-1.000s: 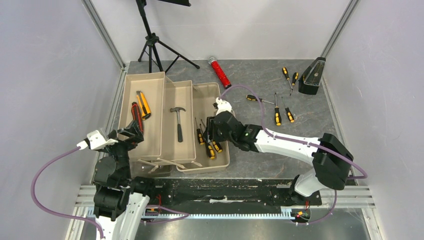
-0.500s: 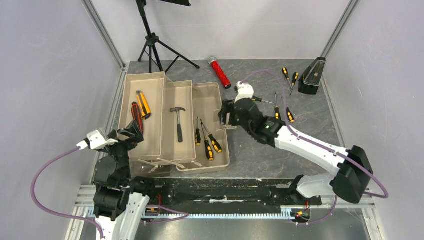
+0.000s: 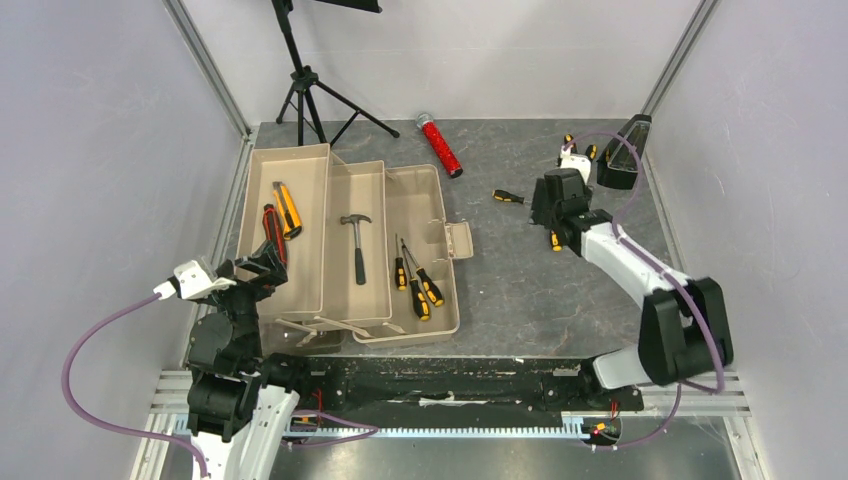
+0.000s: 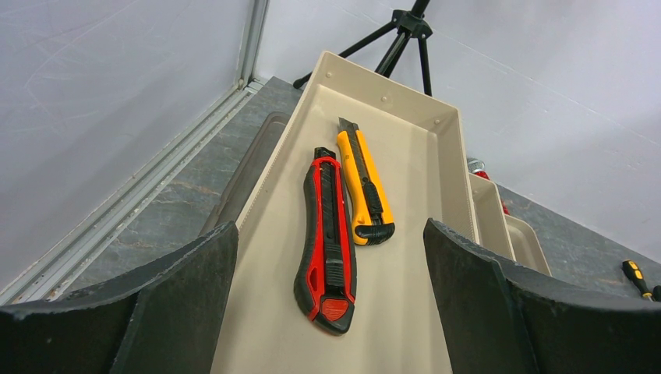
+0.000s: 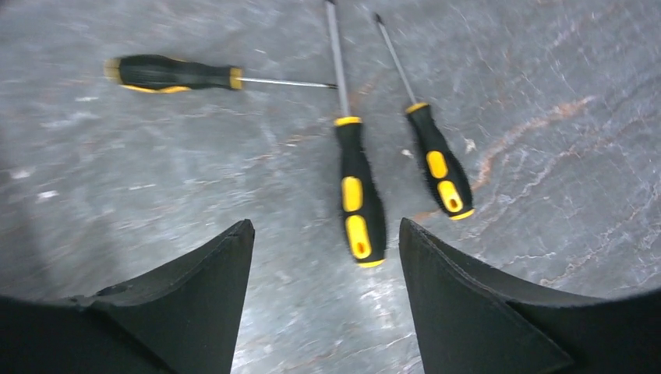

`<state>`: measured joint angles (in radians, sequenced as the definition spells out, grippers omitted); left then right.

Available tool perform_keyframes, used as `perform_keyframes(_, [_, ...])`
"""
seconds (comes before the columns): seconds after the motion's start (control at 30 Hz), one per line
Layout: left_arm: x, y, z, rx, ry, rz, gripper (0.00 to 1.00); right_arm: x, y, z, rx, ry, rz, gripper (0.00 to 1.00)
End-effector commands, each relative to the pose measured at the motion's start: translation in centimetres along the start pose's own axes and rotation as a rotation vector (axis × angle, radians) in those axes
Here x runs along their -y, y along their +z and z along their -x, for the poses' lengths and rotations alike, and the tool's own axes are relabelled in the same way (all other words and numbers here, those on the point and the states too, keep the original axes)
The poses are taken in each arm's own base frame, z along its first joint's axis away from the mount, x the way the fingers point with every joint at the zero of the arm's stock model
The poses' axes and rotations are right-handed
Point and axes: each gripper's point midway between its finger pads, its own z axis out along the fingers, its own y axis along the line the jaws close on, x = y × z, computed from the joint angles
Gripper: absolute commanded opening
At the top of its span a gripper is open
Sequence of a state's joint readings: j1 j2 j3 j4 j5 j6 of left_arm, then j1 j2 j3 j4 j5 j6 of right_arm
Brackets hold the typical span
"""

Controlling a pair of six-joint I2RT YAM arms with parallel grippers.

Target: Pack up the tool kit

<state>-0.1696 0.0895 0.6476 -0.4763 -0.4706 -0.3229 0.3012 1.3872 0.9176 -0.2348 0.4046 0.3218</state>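
The left gripper (image 4: pixel 329 226) is hovering, jaws spread wide and empty, at the near end of the toolbox (image 3: pixel 370 190), which is sitting unfolded on the left of the worktop (image 3: pixel 520 290). The red utility knife (image 4: pixel 325 241) and orange utility knife (image 4: pixel 362 183) are lying side by side in its left tray, the hammer (image 3: pixel 357 245) in the middle tray, and the packed screwdrivers (image 3: pixel 415 280) in the right one. Farther off on the right, the right gripper (image 5: pixel 326 222) is hanging with jaws apart and empty over three loose screwdrivers (image 5: pixel 358 195).
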Motion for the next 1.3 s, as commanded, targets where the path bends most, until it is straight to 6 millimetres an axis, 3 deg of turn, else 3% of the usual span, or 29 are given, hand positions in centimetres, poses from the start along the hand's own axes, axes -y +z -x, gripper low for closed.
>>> perform_keyframes(0.0, [-0.3, 0.1, 0.8, 0.036, 0.019, 0.017, 0.93, 2.0, 3.3, -1.6, -0.101, -0.028, -0.010, 0.68])
perform_keyframes(0.2, [-0.4, 0.1, 0.7, 0.033, 0.020, 0.018, 0.94, 3.1, 7.0, -3.7, -0.208, -0.012, 0.008, 0.63])
perform_keyframes(0.33, [-0.3, 0.1, 0.8, 0.035, 0.019, 0.016, 0.93, 3.4, 8.2, -4.6, -0.244, -0.004, 0.025, 0.55])
perform_keyframes(0.67, [-0.3, 0.1, 0.8, 0.035, 0.018, 0.013, 0.93, 3.9, 7.6, -6.1, -0.268, 0.010, 0.034, 0.18])
perform_keyframes(0.83, [-0.2, 0.2, 0.7, 0.029, 0.021, 0.012, 0.93, 3.9, 5.1, -4.2, -0.192, 0.044, 0.049, 0.08])
perform_keyframes(1.0, [-0.2, 0.3, 0.6, 0.025, 0.024, 0.016, 0.93, 1.8, 1.3, 0.2, -0.044, 0.072, 0.133, 0.03])
perform_keyframes(1.17, [-0.4, 0.3, 0.5, 0.024, 0.025, 0.024, 0.93, -4.0, -3.5, 3.1, 0.069, 0.091, 0.322, 0.01])
perform_keyframes(1.27, [-0.4, 0.3, 0.6, 0.029, 0.022, 0.026, 0.93, -8.8, -6.7, 3.1, 0.097, 0.101, 0.463, 0.00])
